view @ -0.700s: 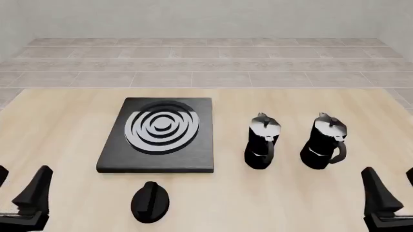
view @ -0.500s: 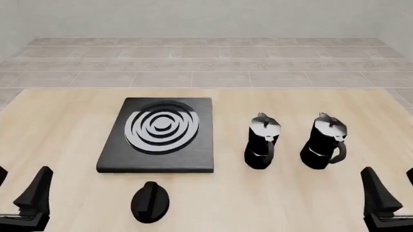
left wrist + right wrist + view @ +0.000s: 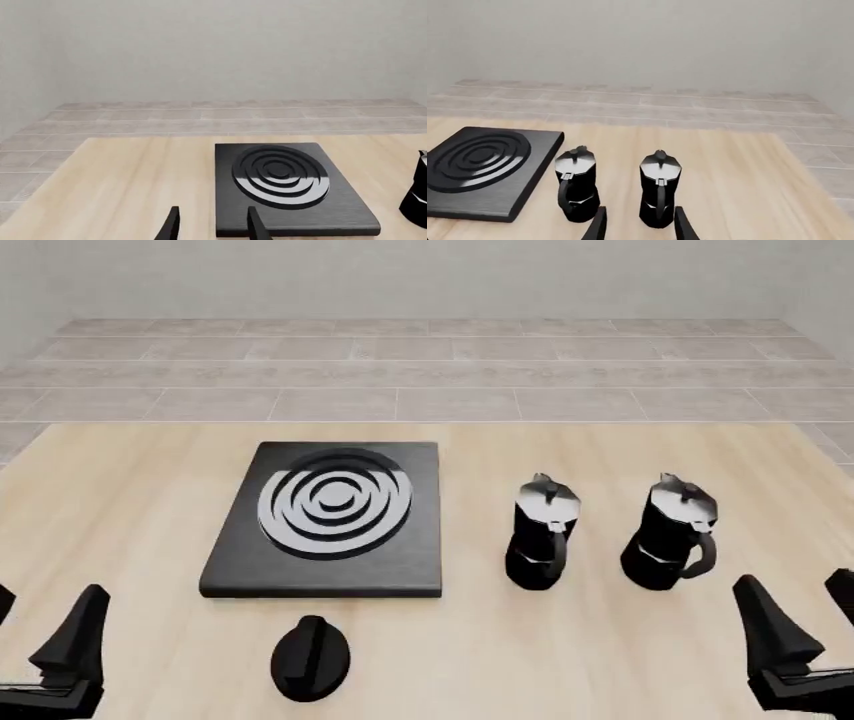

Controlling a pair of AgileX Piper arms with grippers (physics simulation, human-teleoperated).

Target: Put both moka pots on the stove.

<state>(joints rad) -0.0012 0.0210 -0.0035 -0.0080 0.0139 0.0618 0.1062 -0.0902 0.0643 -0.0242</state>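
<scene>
The right gripper (image 3: pixel 801 625) hangs low over the tabletop's (image 3: pixel 601 660) near right corner, its two dark fingers (image 3: pixel 770 625) spread wide with nothing between them. In the right wrist view the fingertips (image 3: pixel 599 225) frame bare wood and the lower part of the right moka pot (image 3: pixel 659 189), without touching it. The left gripper (image 3: pixel 40 625) sits at the near left corner, likewise spread wide and empty; only one of its fingers shows fully in the front view, so its exact gap is better read from the left wrist view, where both tips (image 3: pixel 252 226) stand apart on either side of the left edge of the stove (image 3: pixel 333 215).

Both moka pots stand upright on the right half of the tabletop, side by side and apart from each other: the left moka pot (image 3: pixel 541 533) near the stove's right edge, the right moka pot nearer the tabletop's right edge. Neither is on the stove, which lies flat left of the middle, its silver rings bare. A flat black oval knob (image 3: pixel 312 658) lies between the stove and the tabletop's near edge.
</scene>
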